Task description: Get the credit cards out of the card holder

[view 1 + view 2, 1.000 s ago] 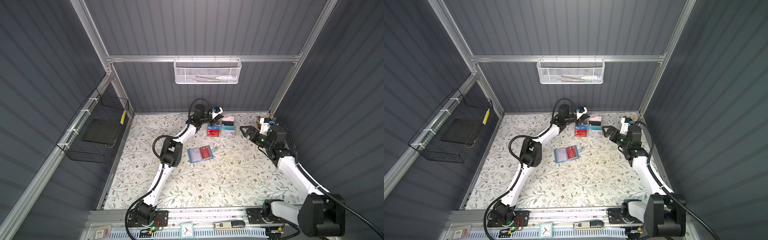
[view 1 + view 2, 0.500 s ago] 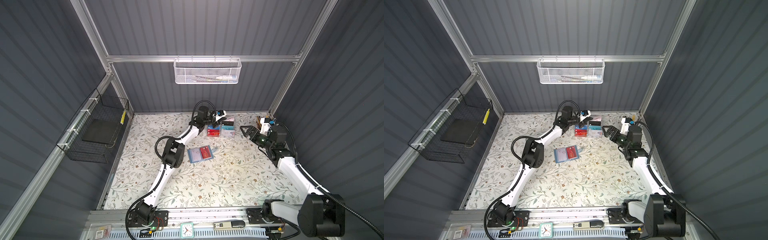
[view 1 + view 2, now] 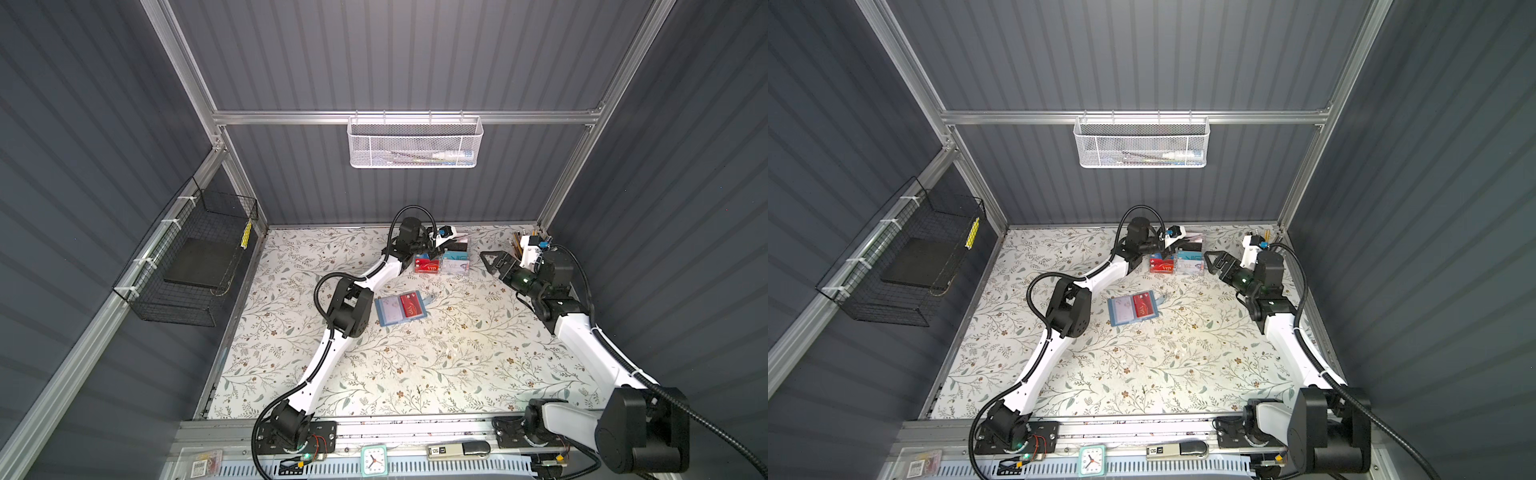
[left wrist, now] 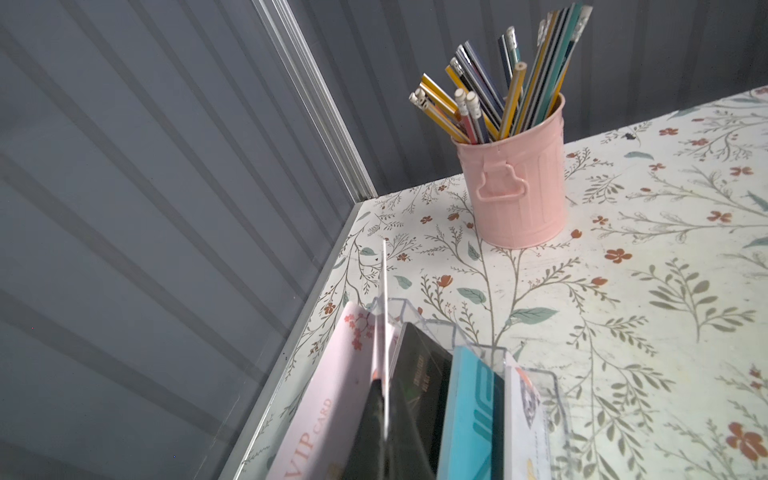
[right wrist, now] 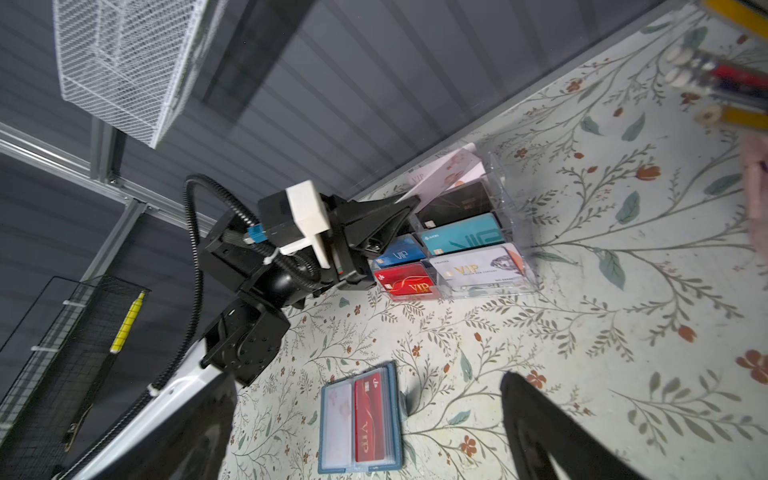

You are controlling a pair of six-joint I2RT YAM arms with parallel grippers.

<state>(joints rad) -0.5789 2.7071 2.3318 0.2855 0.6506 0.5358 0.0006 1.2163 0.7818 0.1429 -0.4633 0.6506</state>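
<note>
The left claw (image 5: 409,202) is clamped shut on a pale card (image 5: 436,178). The card's long axis runs in line with the fingers, aimed at the back right corner, above the clear rack (image 5: 519,232) whose cards read "VIP". The right claw (image 3: 492,259) gapes wide and empty beside the rack. Mid-way across the flowered table (image 3: 457,353) the card holder (image 3: 388,311) lies open flat, long axis left-right, a red "VIP" card (image 3: 410,305) in its right sleeve.

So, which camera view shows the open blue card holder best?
The right wrist view: the card holder lies open and near, its red card clear in a sleeve. Both top views show it whole but small. The left wrist view does not show it.
</note>
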